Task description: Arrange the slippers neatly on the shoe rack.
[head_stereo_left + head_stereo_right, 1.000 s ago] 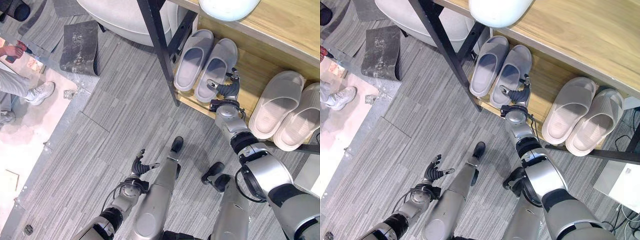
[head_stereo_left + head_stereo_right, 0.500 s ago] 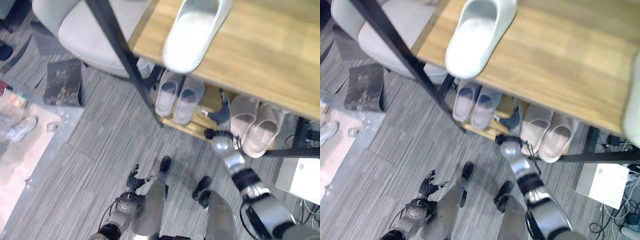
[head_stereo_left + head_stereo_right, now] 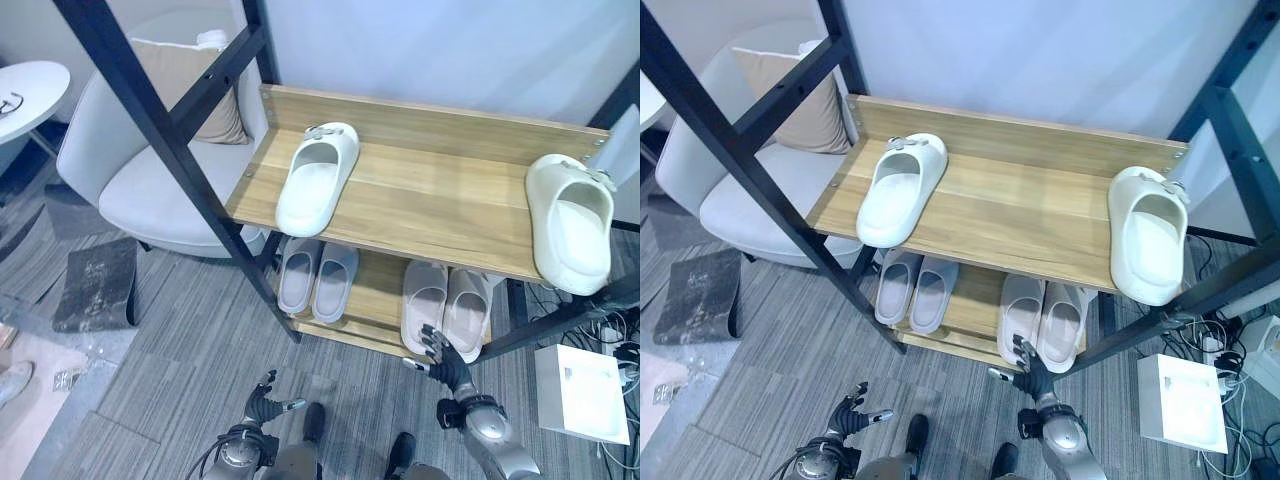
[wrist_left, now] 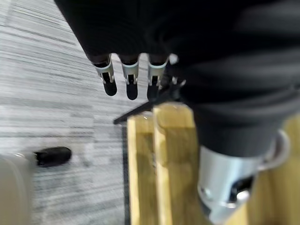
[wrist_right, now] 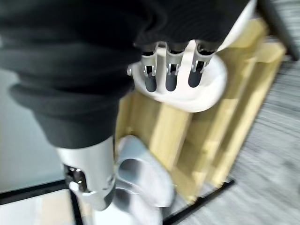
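The wooden shoe rack (image 3: 430,190) has a black frame. Its top shelf carries two white slippers far apart: one at the left (image 3: 318,180), one at the right end (image 3: 570,224), its heel over the front edge. On the lower shelf stand a grey pair (image 3: 318,278) and a beige pair (image 3: 445,310), each side by side. My right hand (image 3: 440,358) hangs open just in front of the beige pair, touching nothing; a pale slipper (image 5: 187,79) shows past its straight fingers (image 5: 171,75). My left hand (image 3: 262,392) is open low over the floor, left of the rack.
A grey armchair (image 3: 130,170) with a beige cushion (image 3: 190,90) stands left of the rack, a small round table (image 3: 25,85) beyond it. A dark mat (image 3: 98,285) lies on the carpet at the left. A white box (image 3: 580,392) sits on the floor at the right.
The camera has tilted up, so the whole top shelf now shows. My right hand has drawn back from beside the grey pair to just before the beige pair. The left hand stays low.
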